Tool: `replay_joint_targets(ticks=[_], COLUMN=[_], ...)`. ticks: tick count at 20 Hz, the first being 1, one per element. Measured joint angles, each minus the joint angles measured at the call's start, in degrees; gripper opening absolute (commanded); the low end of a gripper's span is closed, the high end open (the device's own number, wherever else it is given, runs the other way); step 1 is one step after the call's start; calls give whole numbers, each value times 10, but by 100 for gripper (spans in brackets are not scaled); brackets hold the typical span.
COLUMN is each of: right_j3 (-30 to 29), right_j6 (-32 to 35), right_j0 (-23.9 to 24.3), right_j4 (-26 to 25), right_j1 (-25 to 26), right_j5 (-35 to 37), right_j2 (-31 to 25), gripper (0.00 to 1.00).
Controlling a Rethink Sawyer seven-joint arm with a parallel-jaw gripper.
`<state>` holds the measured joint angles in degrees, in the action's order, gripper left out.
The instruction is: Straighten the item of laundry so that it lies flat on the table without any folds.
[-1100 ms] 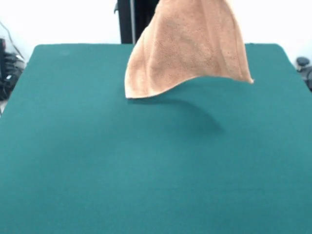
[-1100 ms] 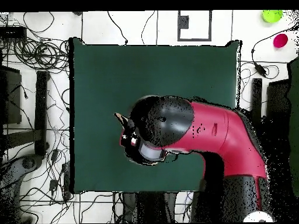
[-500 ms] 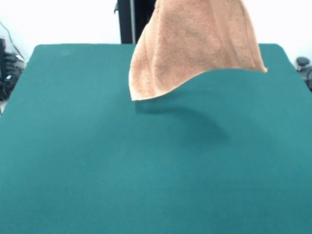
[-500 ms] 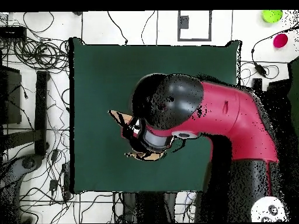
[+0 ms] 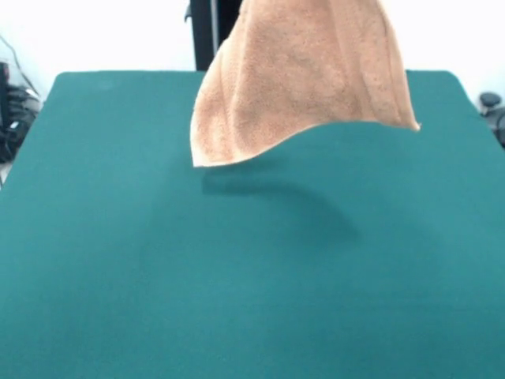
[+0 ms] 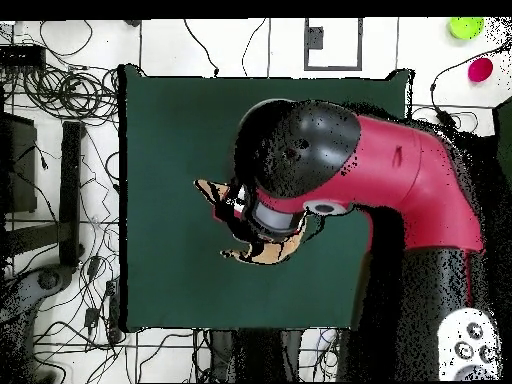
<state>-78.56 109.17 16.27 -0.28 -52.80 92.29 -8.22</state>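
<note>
Big dark green worktop [image 5: 158, 276] filling most of the front view, flat and plain, with a soft dark shadow near its far middle

Red and black arm [image 6: 400, 180] reaching in over the worktop [image 6: 170, 130] in the overhead view, round black head sitting above the middle

Tan-orange towel [image 5: 300, 79] hanging up in the air in the front view, top part going out past the top edge of the picture, not lying flat. Wide at the bottom, narrow at the top, like a tent. Bottom edge curved, one low corner drooping at the left just above the worktop, other corner sticking out at the right and higher up. Shadow on the green right under the low corner and the curved edge. Soft folds running down the cloth. From overhead, only small bits of towel [image 6: 262, 252] peeking out from under the black head, one bit at the left side and one bit at the lower side

End effector closed on the towel

Tangle of black cables [image 6: 60, 100] on the white floor beside the worktop, plus a small green round thing [image 6: 465, 27] and a small pink one [image 6: 480, 69] off in a corner
</note>
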Motion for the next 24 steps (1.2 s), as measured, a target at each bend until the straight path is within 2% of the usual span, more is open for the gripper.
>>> replay_joint_targets(ticks=[6, 14, 24], right_j3=[44, 141, 241], right_j6=[0, 0, 0], right_j0=[0, 0, 0], right_j4=[0, -4, -15], right_j1=[36, 109, 176], right_j5=[20, 51, 96], right_j2=[0, 0, 0], gripper=[0, 0, 0])
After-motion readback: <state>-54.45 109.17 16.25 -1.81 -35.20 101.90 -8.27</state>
